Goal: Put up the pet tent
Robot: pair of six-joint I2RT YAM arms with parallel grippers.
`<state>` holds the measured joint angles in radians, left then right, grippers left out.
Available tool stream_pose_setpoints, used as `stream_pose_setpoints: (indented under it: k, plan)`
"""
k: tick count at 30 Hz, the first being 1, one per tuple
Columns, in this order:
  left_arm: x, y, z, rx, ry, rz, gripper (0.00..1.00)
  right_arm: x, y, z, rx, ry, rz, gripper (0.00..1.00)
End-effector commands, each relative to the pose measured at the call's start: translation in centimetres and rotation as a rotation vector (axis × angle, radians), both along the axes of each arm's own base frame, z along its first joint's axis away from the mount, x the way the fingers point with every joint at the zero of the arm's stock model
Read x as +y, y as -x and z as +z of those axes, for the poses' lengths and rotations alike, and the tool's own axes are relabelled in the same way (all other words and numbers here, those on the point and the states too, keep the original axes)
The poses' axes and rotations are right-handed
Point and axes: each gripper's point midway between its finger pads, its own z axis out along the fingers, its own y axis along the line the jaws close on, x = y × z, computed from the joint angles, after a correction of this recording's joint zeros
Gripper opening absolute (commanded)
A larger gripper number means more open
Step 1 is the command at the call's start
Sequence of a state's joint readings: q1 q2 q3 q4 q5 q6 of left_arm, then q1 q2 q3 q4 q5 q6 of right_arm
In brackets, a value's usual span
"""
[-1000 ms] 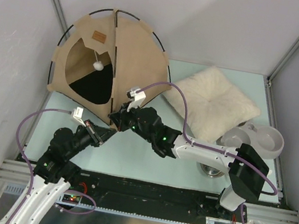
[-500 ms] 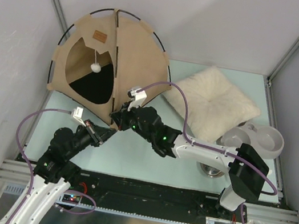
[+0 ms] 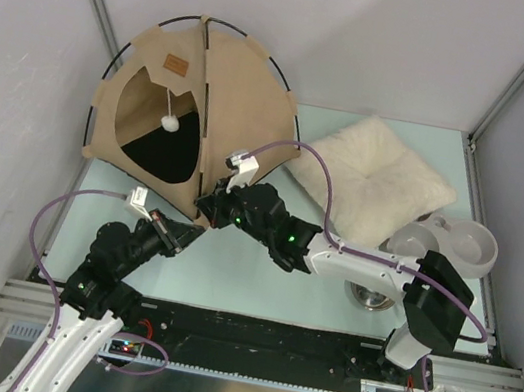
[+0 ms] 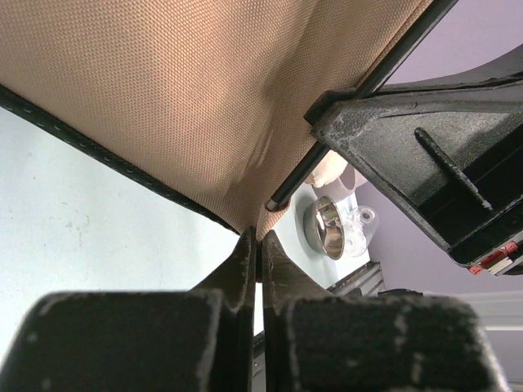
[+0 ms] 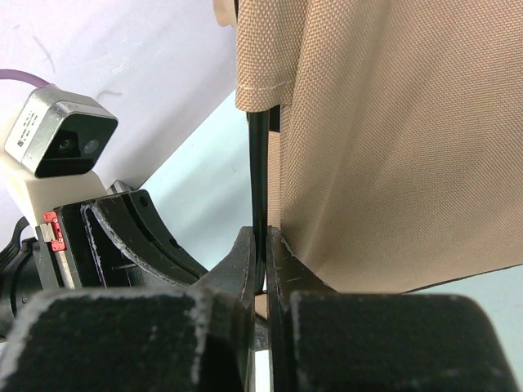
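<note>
Two arms reached to the same spot, the near front corner of the tent [image 3: 248, 102], which stood upright at the far left of the worktop [image 3: 228, 271], close against the left wall. Its rounded doorway faced left and forward, with a white pom-pom [image 3: 169, 123] hanging in the opening and a small brown label [image 3: 174, 63] above it. The left end effector [image 4: 257, 238] sat low at that corner, pointing up under the hem, its fingers clenched together on the very tip of the tan fabric where the dark bottom edging ended. The right end effector [image 5: 261, 237] came in from the right, just above and beside the left one, and was pinched tight on the thin black pole [image 5: 259, 163] running down the tent's seam, with fabric hanging immediately to its right. Right of the tent, near its back edge, lay a fluffy cream pillow [image 3: 371, 180], and a grey double bowl stand [image 3: 456, 246] stood near the right edge, well apart from the tent.
</note>
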<state>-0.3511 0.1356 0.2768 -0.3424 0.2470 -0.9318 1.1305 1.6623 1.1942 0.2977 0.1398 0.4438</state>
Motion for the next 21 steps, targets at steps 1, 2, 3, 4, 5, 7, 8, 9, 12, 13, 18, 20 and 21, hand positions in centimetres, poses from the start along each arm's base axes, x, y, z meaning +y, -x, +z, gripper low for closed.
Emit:
stream_pose_setpoints:
  k: [1,2,3,4,5,7,8,9,12,13,18,20,21]
  plan:
    - [-1.2,2.8,-3.3,0.133,-0.05,-0.136,0.0,-3.0,-5.1,9.1,-0.12,-0.188,-0.184,0.0]
    - [-1.1,2.7,-3.2,0.13,-0.051,-0.135,0.0,-2.9,-5.0,8.9,-0.12,-0.178,-0.18,0.0]
    - [-1.1,2.7,-3.1,0.129,-0.053,-0.135,0.0,-2.8,-4.9,8.7,-0.12,-0.171,-0.176,0.0]
    - [-1.1,2.7,-3.0,0.127,-0.054,-0.134,0.0,-2.7,-4.8,8.5,-0.121,-0.164,-0.169,0.0]
    - [-1.1,2.7,-3.0,0.125,-0.057,-0.134,0.0,-2.6,-4.6,8.4,-0.121,-0.159,-0.163,0.0]
    - [-1.1,2.6,-2.9,0.126,-0.065,-0.133,0.0,-2.5,-4.3,8.2,-0.123,-0.15,-0.151,0.0]
    - [-1.1,2.5,-2.9,0.126,-0.067,-0.131,0.0,-2.4,-4.1,8.1,-0.125,-0.143,-0.146,0.0]
    - [-1.0,2.5,-2.8,0.124,-0.07,-0.131,0.0,-2.4,-4.1,7.9,-0.128,-0.136,-0.147,0.0]
    - [-1.0,2.4,-2.5,0.118,-0.074,-0.13,0.0,-2.3,-3.9,7.2,-0.133,-0.111,-0.146,0.0]
    - [-1.0,2.4,-2.3,0.112,-0.074,-0.131,0.0,-2.4,-3.9,6.8,-0.133,-0.103,-0.149,0.0]
    - [-1.1,2.5,-1.5,0.091,-0.068,-0.139,0.0,-2.4,-4.1,5.2,-0.138,-0.073,-0.162,0.0]
    - [-1.1,2.5,-1.2,0.083,-0.065,-0.139,0.0,-2.3,-4.0,4.6,-0.138,-0.061,-0.161,0.0]
    - [-1.1,2.5,-1.1,0.081,-0.064,-0.139,0.0,-2.2,-3.9,4.4,-0.137,-0.057,-0.16,0.0]
